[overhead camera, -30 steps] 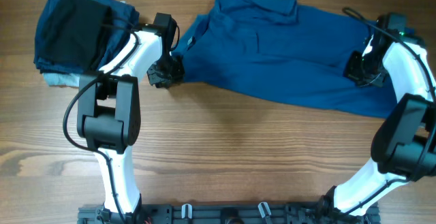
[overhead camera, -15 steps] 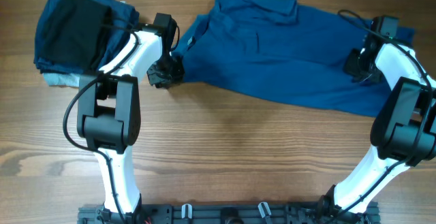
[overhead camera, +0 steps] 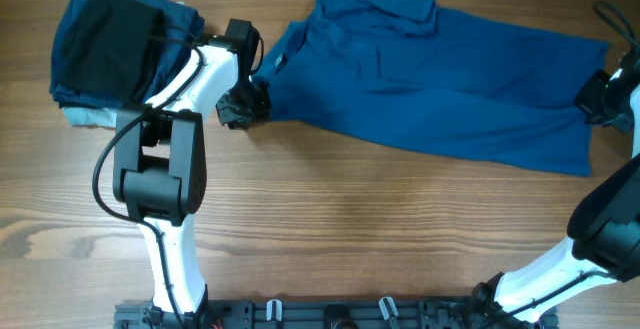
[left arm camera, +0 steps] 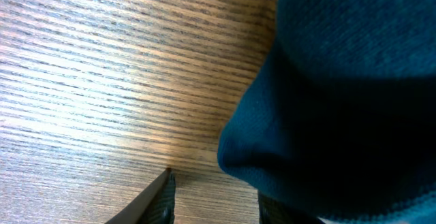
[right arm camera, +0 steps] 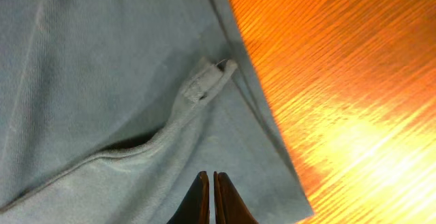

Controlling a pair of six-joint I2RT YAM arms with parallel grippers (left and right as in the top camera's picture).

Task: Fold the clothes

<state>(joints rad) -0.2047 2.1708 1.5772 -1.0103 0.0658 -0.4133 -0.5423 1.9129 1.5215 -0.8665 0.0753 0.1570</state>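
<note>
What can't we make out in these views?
- Left gripper: whether it grips the shirt; left wrist view, cloth covers one finger.
- Right gripper: whether it touches the shirt; overhead, too small and dark.
- Layers under the black garment: overhead, hidden by it and the left arm.

Low over the table, one out to each side.
My left gripper (overhead camera: 243,104) stands partly apart; my right gripper (right arm camera: 210,195) is pinched closed.

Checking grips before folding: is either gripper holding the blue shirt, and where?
Right gripper is shut over the blue shirt near its hem, no cloth visibly pinched. Left gripper sits at its other end; cloth hides one finger, so cannot tell.
</note>
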